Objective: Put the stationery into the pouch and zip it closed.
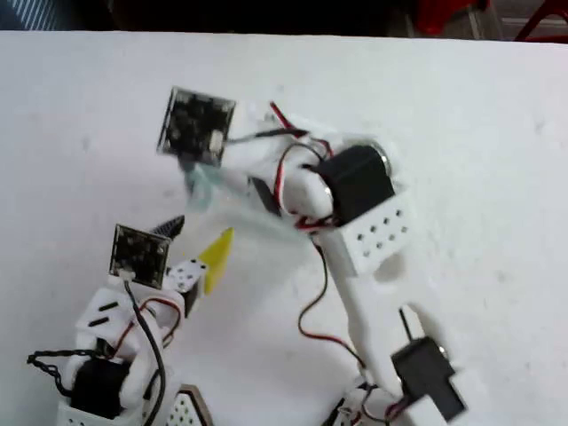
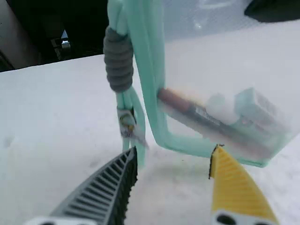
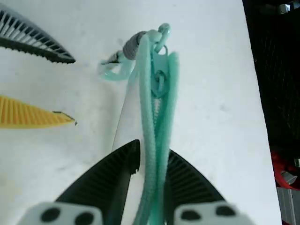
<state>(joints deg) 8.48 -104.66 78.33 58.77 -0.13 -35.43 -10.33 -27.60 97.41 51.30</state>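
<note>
Item 1, position. The pouch is held just above the tabletop, near the middle, somewhat toward the left edge and well away from every corner. The stationery lies inside it, settled against the lower seam.

Item 2, grippers. The right gripper has its black jaws closed on the pouch's green zip edge and holds the pouch upright. The left gripper has its jaws apart, holding nothing. Its grey and yellow fingers are low on the tabletop just short of the pouch's near corner, with the pull cord hanging between it and the pouch.

Item 3, zip. The slider sits near the far end of the track, by the cord. I cannot tell whether the track behind it is fully meshed.

Item 4, hazards, in my judgement:
- The left jaws could close on the pouch corner or on bare tabletop and miss the thin, limp cord, so the slider would not move.
- The right jaws clamp the zip track itself, so a slider drawn toward them would jam against the fingers.
- The right grip is narrow, and a hard pull on the cord could drag the pouch out of it or tip it flat.
- If the track is open, tipping could let the stationery slide out.
</note>
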